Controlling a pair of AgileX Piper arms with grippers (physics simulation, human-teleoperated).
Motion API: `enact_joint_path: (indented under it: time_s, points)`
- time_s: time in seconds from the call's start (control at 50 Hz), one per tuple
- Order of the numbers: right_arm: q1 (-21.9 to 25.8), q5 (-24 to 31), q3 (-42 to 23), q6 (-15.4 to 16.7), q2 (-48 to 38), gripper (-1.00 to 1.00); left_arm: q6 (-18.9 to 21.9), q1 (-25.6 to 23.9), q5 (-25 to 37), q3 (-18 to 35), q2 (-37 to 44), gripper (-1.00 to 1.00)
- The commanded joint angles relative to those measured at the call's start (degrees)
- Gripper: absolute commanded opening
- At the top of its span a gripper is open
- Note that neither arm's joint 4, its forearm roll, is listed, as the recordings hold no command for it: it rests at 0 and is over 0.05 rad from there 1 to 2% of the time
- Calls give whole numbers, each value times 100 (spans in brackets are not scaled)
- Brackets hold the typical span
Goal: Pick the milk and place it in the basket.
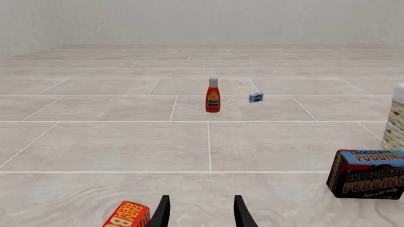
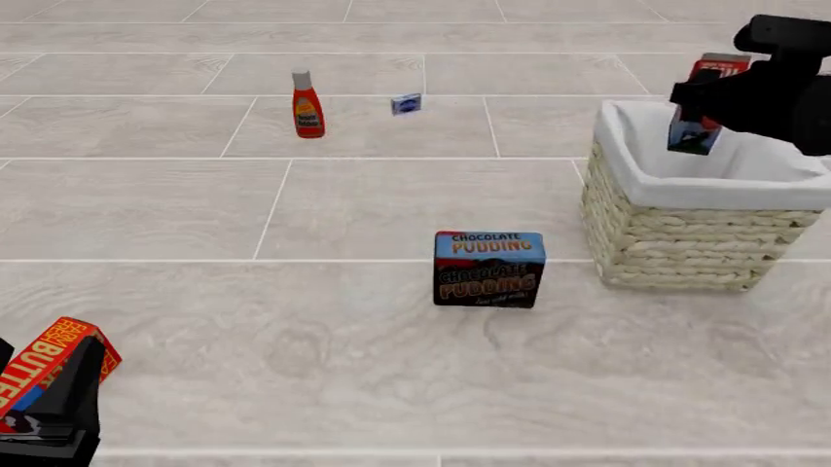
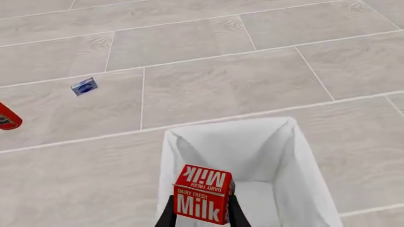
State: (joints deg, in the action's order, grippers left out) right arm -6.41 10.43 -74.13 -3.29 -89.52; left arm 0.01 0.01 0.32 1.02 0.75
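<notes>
The milk is a small carton with a red top and white "Milk" lettering. My right gripper is shut on it, one finger on each side. In the front view the right gripper holds the milk over the open basket, with the carton's blue lower end level with the rim. The basket's white cloth lining lies right under the carton. My left gripper is open and empty, low at the near left.
A Chocolate Pudding box stands left of the basket. A red butter box lies beside my left gripper. A ketchup bottle and a small blue packet stand far back. The basket's edge shows in the left wrist view.
</notes>
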Motion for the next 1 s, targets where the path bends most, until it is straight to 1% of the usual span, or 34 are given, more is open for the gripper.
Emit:
enact_joint_path:
  time_s: [0.02, 0.14, 0.28, 0.6, 0.8, 1.0]
  points:
    - [-214, -114, -57, -135, -173, -100, 0, 0, 0, 0, 1, 100]
    - [-304, -145, -72, -169, -354, -100, 0, 0, 0, 0, 0, 100]
    - [-296, -172, -135, -268, -537, -100, 0, 0, 0, 0, -1, 100]
    - [-236, -193, -354, -326, -1000, -100, 0, 1, 0, 0, -1, 100]
    - [-285, -228, -451, -322, -1273, -100, 0, 0, 0, 0, 1, 100]
    - [-312, -322, -425, -367, -1470, -100, 1, -1, 0, 0, 0, 100]
